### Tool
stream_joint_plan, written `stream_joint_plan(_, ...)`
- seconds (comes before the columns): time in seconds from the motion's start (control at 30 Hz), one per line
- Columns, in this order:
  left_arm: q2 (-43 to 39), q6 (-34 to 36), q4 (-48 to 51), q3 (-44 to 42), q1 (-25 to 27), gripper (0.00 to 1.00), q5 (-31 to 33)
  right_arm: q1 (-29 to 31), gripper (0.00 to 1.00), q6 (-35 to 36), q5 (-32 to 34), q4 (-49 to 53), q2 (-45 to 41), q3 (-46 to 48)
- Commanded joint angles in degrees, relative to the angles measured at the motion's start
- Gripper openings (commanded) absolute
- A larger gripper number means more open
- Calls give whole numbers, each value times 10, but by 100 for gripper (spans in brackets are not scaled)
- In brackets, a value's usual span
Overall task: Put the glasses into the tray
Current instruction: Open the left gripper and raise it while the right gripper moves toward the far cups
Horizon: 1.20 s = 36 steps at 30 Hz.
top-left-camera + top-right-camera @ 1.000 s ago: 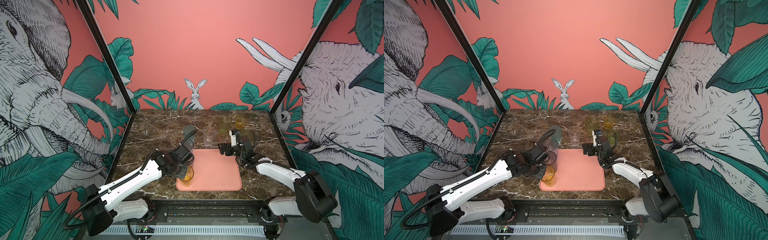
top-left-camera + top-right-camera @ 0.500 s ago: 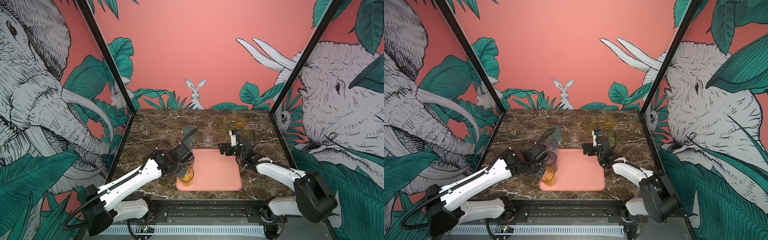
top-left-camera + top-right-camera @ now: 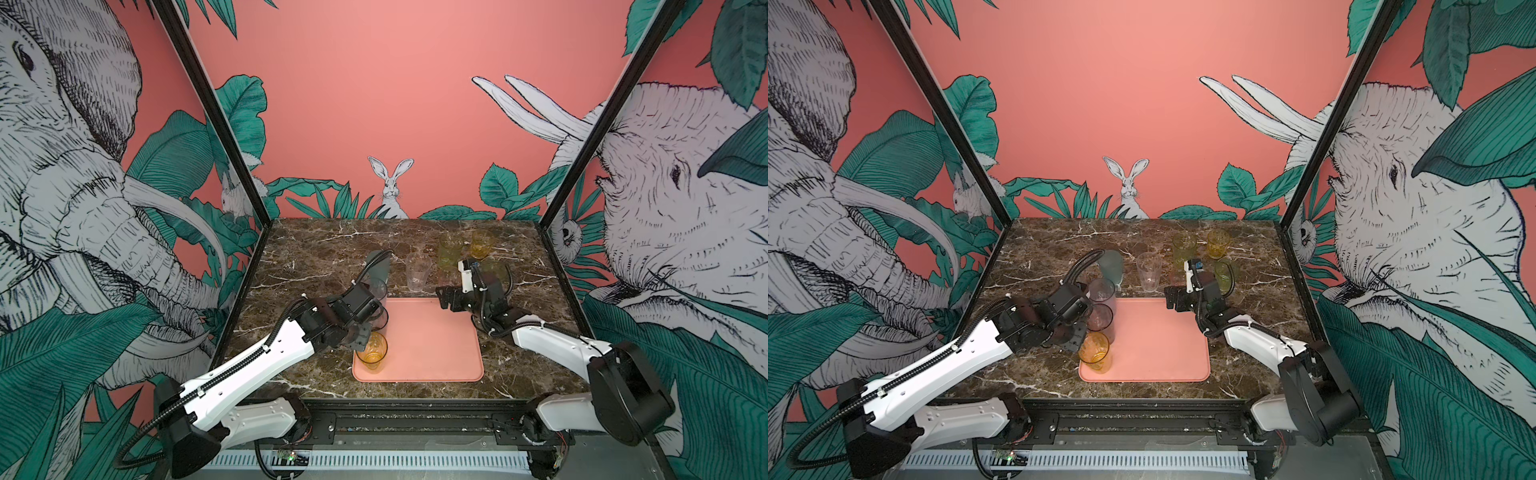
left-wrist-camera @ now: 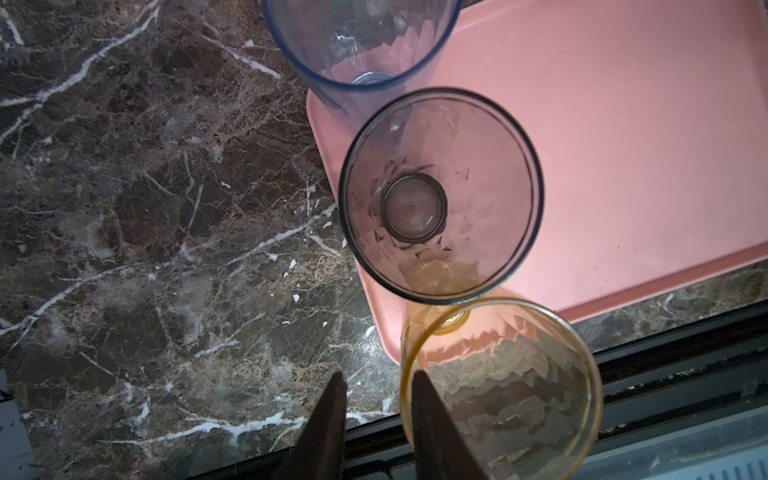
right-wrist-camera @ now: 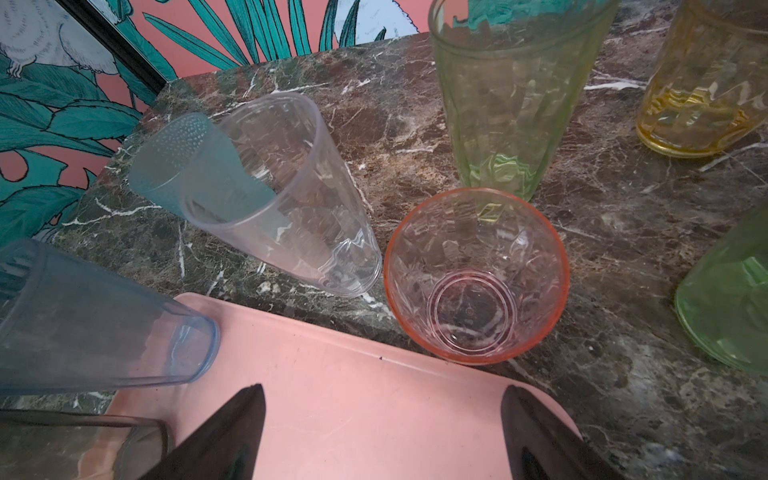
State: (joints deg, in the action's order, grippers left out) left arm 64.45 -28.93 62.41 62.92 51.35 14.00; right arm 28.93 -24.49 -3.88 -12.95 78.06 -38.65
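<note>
Left tool (image 4: pixel 376 384) straddles the rim of the amber glass (image 4: pixel 503 399), jaws slightly parted and clamping nothing — the glass stands in a corner of the tray (image 4: pixel 623 166), tight beside the grey glass (image 4: pixel 440 195), likely to save room. Right tool (image 5: pixel 382 399) hangs wide open, empty, facing the pink glass (image 5: pixel 473 278).

three glasses (image 3: pixel 371 351) in tray (image 3: pixel 432 340), left edge | six glasses (image 3: pixel 417 272) behind tray
</note>
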Motion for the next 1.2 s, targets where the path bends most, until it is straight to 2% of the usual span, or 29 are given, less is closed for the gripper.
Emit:
stream_joint_plan(0.0, -21, -3, 20, 21, 2, 34, 39, -1, 91, -1, -1, -9, -11, -12)
stream_joint_plan(0.27, -37, 8, 18, 45, 1, 46, 128, -1, 91, -6, -21, 57, -52, -51)
stream_joint_plan(0.5, -67, 7, -1, 41, -7, 60, 226, -1, 91, -11, -31, 178, -57, -147)
stream_joint_plan(0.77, -122, 38, -57, -10, -32, 70, 265, 3, 89, -42, -38, 278, -20, -258)
stream_joint_plan(0.9, -145, 69, -110, -46, -51, 80, 273, 14, 89, -38, -20, 324, 15, -318)
stream_joint_plan(1.07, -145, 79, -128, -68, -74, 85, 302, 28, 89, -34, 12, 381, 68, -406)
stream_joint_plan(1.17, -145, 97, -135, -80, -81, 87, 311, 37, 90, -49, 69, 446, 104, -470)
